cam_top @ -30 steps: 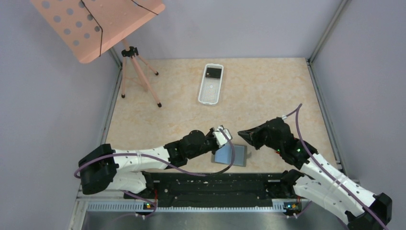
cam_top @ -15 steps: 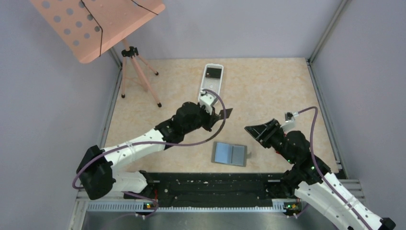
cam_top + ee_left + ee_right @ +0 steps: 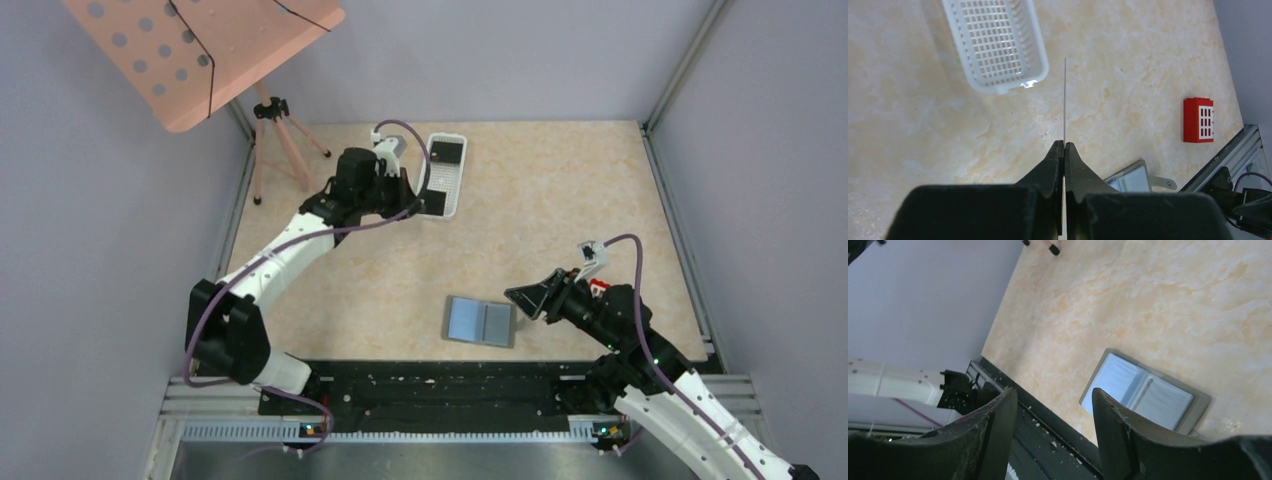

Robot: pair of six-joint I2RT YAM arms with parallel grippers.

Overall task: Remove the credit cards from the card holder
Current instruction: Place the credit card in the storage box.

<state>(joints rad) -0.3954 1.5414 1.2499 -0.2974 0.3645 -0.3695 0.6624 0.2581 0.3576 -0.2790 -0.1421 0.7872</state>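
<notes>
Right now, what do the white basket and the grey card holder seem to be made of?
The white basket looks like moulded plastic, glossy: thin grid walls and a rounded rim. The card holder seems grey fabric or faux leather at its border, with shiny blue-grey pockets, perhaps plastic film; the pictures leave that open.

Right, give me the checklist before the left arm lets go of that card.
1. Grip: left pincer shut on the card, seen edge-on: ok.
2. Placement: card over the white basket: not ok, its tip sits beside the rim.
3. Other arm: right pincer open, not touching the card holder: ok.
4. The card holder lying open and flat: ok.
5. The card holder emptied: cannot tell.
6. The red block on the table: ok.
</notes>
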